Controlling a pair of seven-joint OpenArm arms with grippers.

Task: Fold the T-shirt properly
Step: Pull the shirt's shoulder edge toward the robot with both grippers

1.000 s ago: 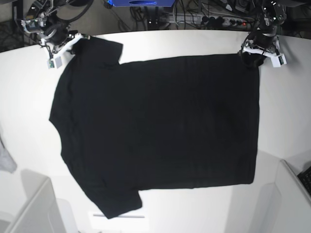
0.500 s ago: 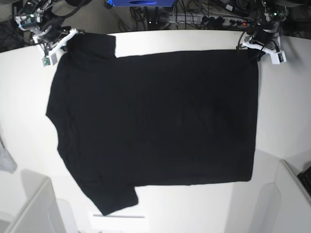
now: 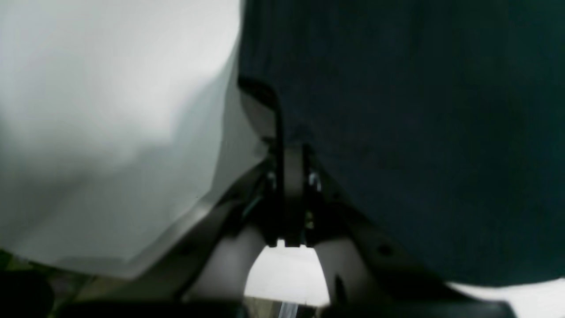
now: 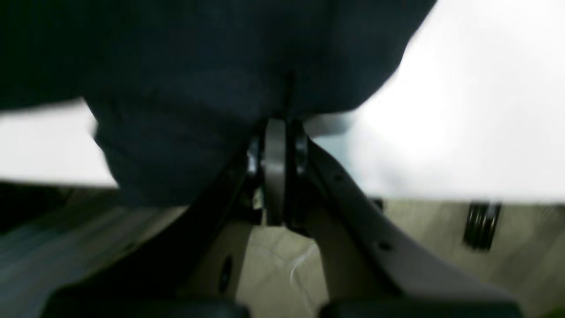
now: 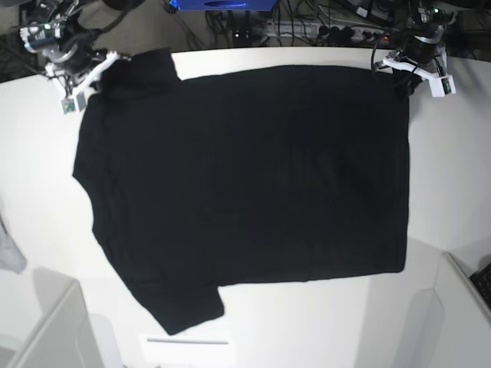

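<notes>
The black T-shirt [image 5: 245, 176] lies spread, plain side up, over the white table [image 5: 453, 169]. My left gripper [image 5: 403, 77] at the far right corner is shut on the shirt's hem corner; in the left wrist view [image 3: 282, 132] the cloth [image 3: 419, 132] is pinched between closed fingers. My right gripper [image 5: 96, 73] at the far left is shut on the sleeve by the shoulder; the right wrist view [image 4: 282, 110] shows the dark cloth [image 4: 198, 88] clamped. The print is hidden.
A pale grey cloth scrap [image 5: 9, 253] lies at the left edge. Grey bin walls stand at the front left [image 5: 54, 330] and front right [image 5: 460, 299]. Cables and a power strip [image 5: 337, 31] lie behind the table.
Both grippers have pulled the shirt's far edge further back toward the table's rear edge. The whole shirt has slid away and its far edge is held higher off the table.
</notes>
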